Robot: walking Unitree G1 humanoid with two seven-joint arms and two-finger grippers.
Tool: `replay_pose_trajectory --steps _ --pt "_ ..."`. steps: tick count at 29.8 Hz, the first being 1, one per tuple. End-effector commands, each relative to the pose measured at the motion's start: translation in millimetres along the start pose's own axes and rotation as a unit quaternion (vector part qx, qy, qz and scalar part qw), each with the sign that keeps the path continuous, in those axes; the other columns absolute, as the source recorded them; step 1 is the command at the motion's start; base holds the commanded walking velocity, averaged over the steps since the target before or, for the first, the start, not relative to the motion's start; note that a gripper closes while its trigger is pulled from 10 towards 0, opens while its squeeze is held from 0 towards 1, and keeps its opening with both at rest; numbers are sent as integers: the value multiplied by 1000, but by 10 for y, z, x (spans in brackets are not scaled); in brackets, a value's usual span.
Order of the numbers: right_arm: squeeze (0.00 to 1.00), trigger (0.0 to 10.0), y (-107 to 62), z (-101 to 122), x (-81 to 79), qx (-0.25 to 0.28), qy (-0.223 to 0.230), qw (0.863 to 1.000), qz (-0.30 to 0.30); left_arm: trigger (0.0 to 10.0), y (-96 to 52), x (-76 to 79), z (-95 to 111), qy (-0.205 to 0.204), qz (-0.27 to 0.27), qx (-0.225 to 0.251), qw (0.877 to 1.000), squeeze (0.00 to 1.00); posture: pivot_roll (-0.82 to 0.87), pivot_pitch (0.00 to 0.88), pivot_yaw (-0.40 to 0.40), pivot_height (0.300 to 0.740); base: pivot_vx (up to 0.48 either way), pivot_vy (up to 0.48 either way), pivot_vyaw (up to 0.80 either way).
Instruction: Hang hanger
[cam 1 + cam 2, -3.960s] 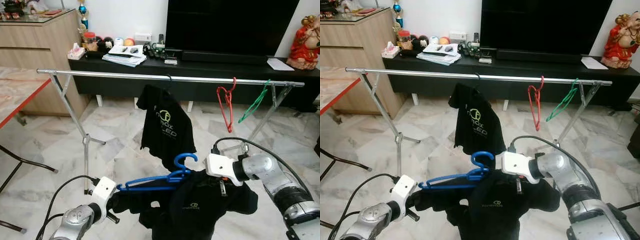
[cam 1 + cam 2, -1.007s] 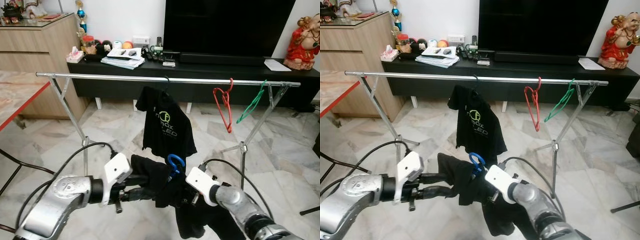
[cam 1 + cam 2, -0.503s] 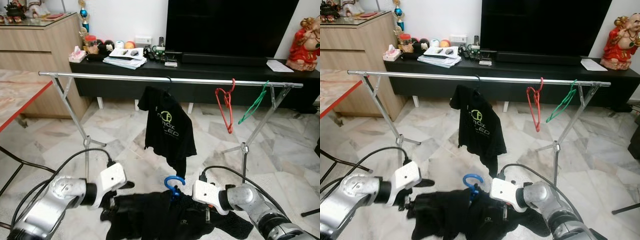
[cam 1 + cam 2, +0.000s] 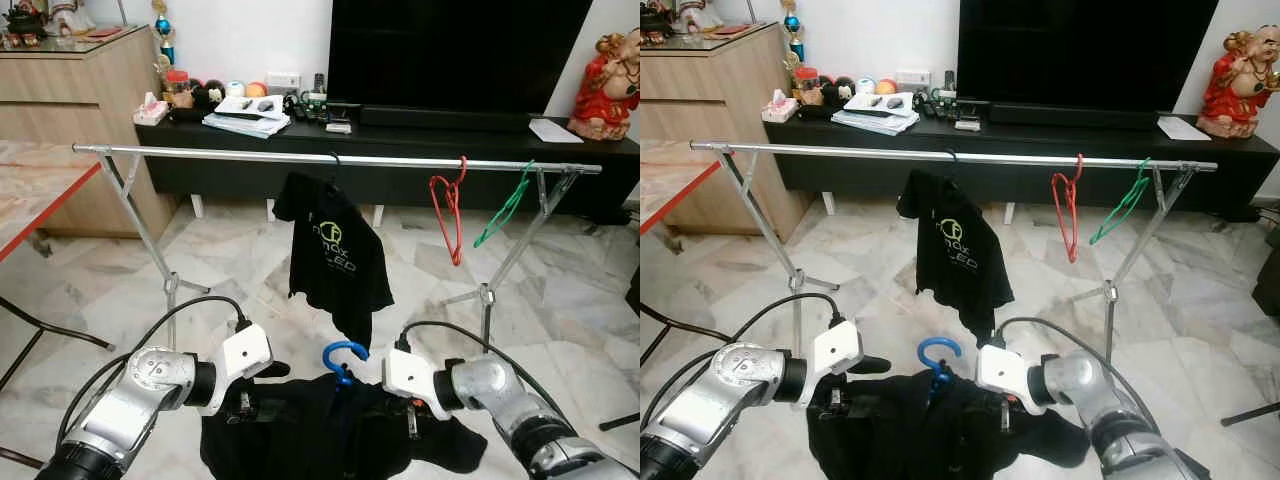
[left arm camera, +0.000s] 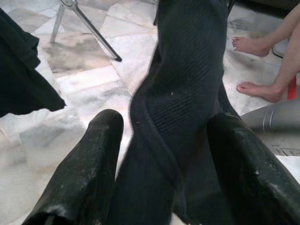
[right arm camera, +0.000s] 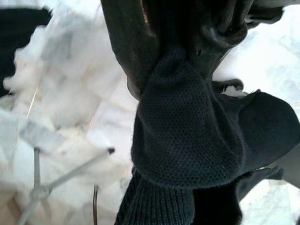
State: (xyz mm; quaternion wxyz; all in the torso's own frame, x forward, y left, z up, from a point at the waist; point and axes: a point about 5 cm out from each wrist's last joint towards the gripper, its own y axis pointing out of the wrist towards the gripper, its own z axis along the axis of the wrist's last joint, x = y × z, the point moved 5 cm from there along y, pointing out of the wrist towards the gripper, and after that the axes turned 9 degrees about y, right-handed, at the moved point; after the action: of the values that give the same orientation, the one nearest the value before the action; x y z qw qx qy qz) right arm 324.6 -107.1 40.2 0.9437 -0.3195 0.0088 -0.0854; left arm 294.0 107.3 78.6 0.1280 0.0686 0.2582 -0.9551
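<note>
Shirt (image 4: 330, 430) and blue hanger (image 4: 340, 362) have come up a little from where they were half a second ago, but they are lower than a second ago. The left gripper (image 4: 250, 405) has cloth between its fingers (image 5: 84, 168); they look apart, so I cannot tell if they grip. The right gripper (image 4: 410, 415) pinches cloth in its fingers (image 6: 129, 47). The rail (image 4: 250, 156) is well above, with room at its left end. I think the lift must go higher.

TV (image 4: 470, 50), statue (image 4: 605, 72), wood cabinet (image 4: 75, 110)
</note>
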Motion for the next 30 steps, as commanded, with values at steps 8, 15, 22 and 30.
replay_pose_trajectory --steps 8,15,22,30 --pt "0 0 -43 385 109 54 -50 997 4 10000 70 -3 25 9 -13 2 1000 0 81 0 -43 740 0 0 0" --pt "0 0 -26 457 119 64 -53 997 5 10000 91 -1 24 6 -16 7 1000 0 83 0 -44 740 0 0 0" --pt "0 0 -3 514 102 71 -57 996 17 6314 107 -15 25 1 -14 13 1000 0 84 0 -44 740 0 0 0" --pt "0 0 19 536 89 76 -55 995 21 0 113 -24 34 -2 -13 21 1000 0 81 0 -45 740 0 0 0"
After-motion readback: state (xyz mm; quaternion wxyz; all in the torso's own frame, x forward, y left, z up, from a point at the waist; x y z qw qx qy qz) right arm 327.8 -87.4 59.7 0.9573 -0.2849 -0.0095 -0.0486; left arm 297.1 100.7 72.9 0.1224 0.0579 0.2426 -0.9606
